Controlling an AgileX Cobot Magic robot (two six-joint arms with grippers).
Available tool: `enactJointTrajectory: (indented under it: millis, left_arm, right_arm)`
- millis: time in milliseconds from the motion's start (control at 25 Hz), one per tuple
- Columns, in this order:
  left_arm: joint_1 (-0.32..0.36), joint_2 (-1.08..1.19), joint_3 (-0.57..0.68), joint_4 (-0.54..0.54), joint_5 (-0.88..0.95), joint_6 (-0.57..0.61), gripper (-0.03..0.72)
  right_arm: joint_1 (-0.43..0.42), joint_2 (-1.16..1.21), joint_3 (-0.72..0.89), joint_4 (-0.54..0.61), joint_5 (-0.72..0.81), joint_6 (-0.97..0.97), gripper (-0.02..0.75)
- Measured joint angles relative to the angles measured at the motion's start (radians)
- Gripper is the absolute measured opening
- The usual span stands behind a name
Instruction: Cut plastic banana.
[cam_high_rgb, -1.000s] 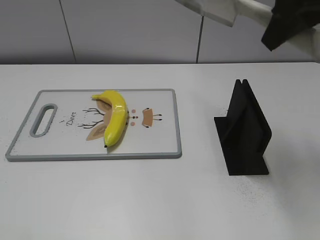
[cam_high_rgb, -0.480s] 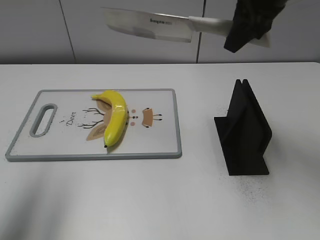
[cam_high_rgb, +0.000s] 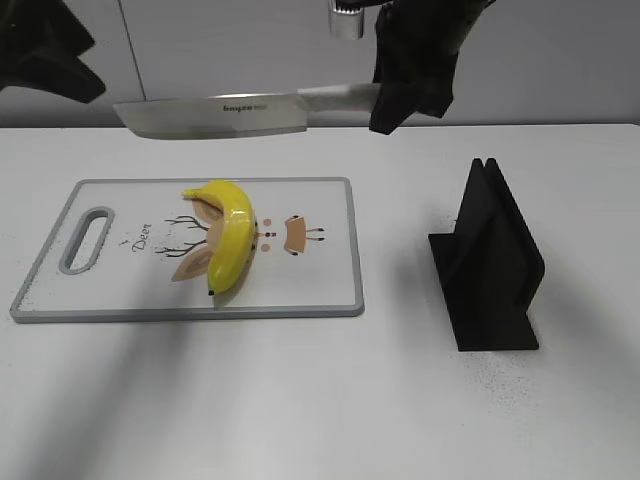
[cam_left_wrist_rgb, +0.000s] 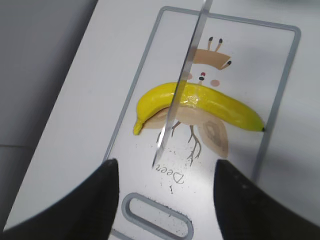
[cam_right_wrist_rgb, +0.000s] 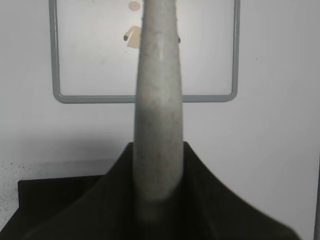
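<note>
A yellow plastic banana lies whole on a white cutting board with a grey rim. My right gripper is shut on the pale handle of a kitchen knife and holds it level in the air above the board's far edge. In the right wrist view the handle runs out from the shut jaws toward the board. My left gripper hangs high at the far left. Its fingers are open and empty above the board's handle slot. The left wrist view shows the blade crossing over the banana.
A black knife stand stands on the white table to the right of the board. The board has a grey handle slot at its left end. A grey wall runs behind the table.
My right gripper has carried the knife left and down, from high at the back to well above the board. My left gripper has come into view at the top left.
</note>
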Motion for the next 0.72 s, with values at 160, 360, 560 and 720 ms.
enactJointTrajectory:
  millis: [160, 360, 560, 720]
  left_arm:
    - [-0.034, 0.083, -0.022, -0.004, 0.003, 0.039, 0.555]
    - [-0.035, 0.173, -0.023, -0.005, -0.017, 0.057, 0.513]
    - [-0.035, 0.233, -0.024, -0.005, -0.061, 0.062, 0.49]
    - [-0.035, 0.24, -0.024, -0.013, -0.086, 0.063, 0.325]
  right_arm:
    - [0.01, 0.042, -0.014, 0.025, -0.001, -0.021, 0.161]
    - [0.011, 0.069, -0.019, 0.041, -0.002, -0.029, 0.161]
    - [0.011, 0.073, -0.02, 0.057, -0.021, -0.03, 0.161]
    - [0.011, 0.073, -0.02, 0.066, -0.024, -0.03, 0.161]
